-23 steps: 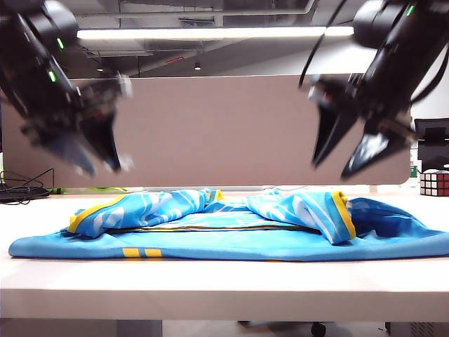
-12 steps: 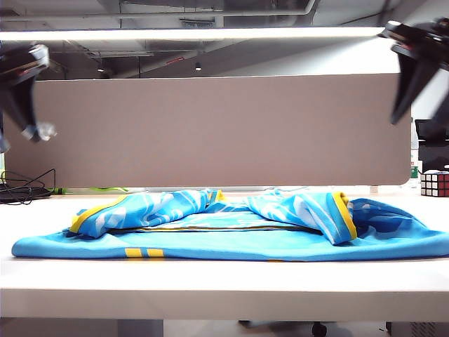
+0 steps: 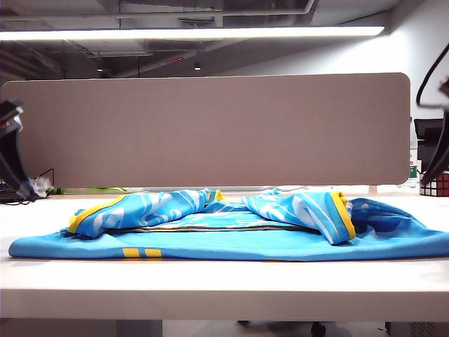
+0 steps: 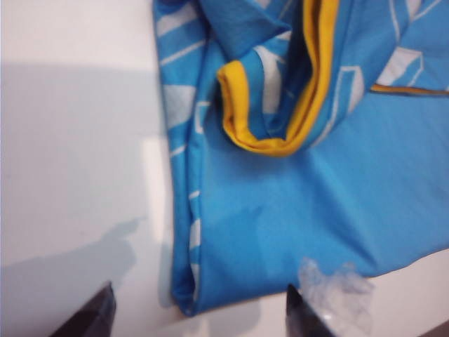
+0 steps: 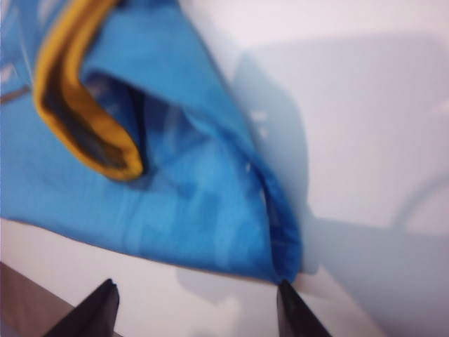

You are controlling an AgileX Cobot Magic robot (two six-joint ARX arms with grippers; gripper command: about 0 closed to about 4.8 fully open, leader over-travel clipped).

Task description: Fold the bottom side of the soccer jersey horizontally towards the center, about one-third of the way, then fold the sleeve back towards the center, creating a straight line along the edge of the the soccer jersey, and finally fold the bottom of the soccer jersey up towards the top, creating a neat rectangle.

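Note:
The soccer jersey [image 3: 231, 242] lies flat across the table, sky blue with white streaks. Both yellow-trimmed sleeves are folded in toward its middle, and short yellow bars show on its front edge. My left gripper [image 3: 19, 172] hangs at the far left edge of the exterior view, off the jersey's left end. In the left wrist view the left gripper [image 4: 200, 314] is open above a blue corner of the jersey [image 4: 316, 210], holding nothing. My right gripper [image 3: 436, 158] sits at the far right edge. In its wrist view the right gripper [image 5: 196, 307] is open over bare table beside the jersey's corner [image 5: 175, 203].
A grey partition [image 3: 210, 130] stands behind the white table [image 3: 210, 288]. At the back right is a Rubik's cube [image 3: 435, 184]. Black cables [image 3: 28, 191] lie at the back left. The table's front edge runs close below the jersey.
Both arms have swung outward from above the jersey and come down at its left and right ends. The jersey has not moved.

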